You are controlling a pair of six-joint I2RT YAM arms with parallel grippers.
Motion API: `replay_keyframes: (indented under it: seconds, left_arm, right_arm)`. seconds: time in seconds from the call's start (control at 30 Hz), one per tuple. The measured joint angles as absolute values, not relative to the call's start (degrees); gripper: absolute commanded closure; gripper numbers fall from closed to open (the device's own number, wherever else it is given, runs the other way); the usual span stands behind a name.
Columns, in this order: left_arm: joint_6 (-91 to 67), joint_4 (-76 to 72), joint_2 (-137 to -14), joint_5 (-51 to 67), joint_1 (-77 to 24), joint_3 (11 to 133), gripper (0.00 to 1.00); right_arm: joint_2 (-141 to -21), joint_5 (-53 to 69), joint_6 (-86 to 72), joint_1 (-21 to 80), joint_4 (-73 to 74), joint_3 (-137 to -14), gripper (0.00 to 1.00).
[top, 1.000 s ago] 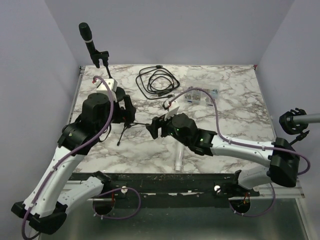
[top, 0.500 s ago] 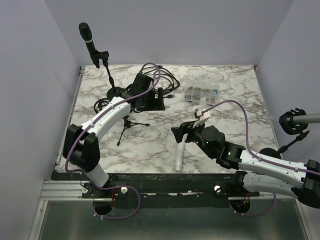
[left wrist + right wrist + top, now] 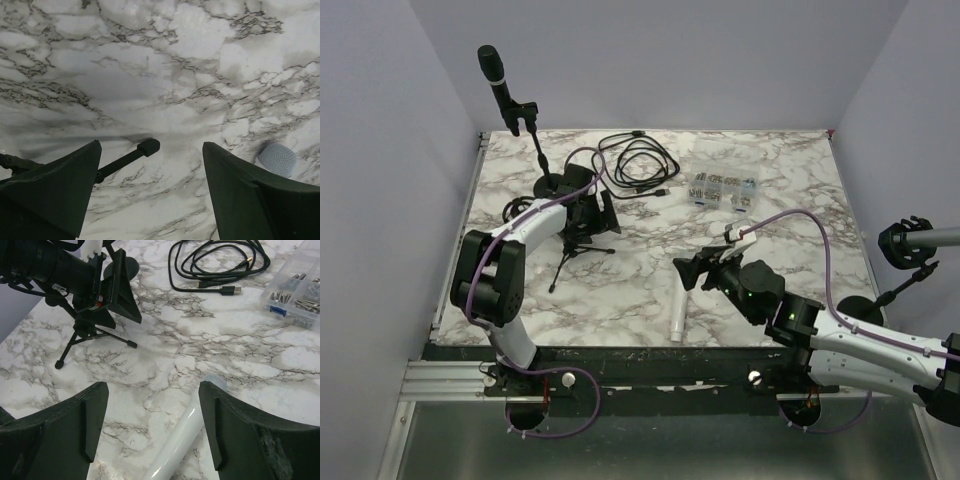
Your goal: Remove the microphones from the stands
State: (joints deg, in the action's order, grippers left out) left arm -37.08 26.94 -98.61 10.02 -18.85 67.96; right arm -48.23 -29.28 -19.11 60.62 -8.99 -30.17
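White microphone lies flat on marble table near front edge, off small tripod. Right gripper above its grille end, jaws apart, empty. Left gripper over tripod, jaws apart. Cable coil and parts box at back.

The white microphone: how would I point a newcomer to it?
On the marble table, look near the middle of the front edge. The white microphone lies flat there, by the right tool. The other microphone, back left, is black and mounted on a stand.
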Motion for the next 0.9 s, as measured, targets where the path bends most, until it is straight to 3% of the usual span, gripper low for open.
replay_keyframes:
  seconds: [0.9]
  left_arm:
    - [-36.67,25.89,-84.51,8.03,-0.56,51.66,0.13]
  right_arm:
    - [-47.92,-27.64,-19.11,60.62,-9.89,-28.29,0.20]
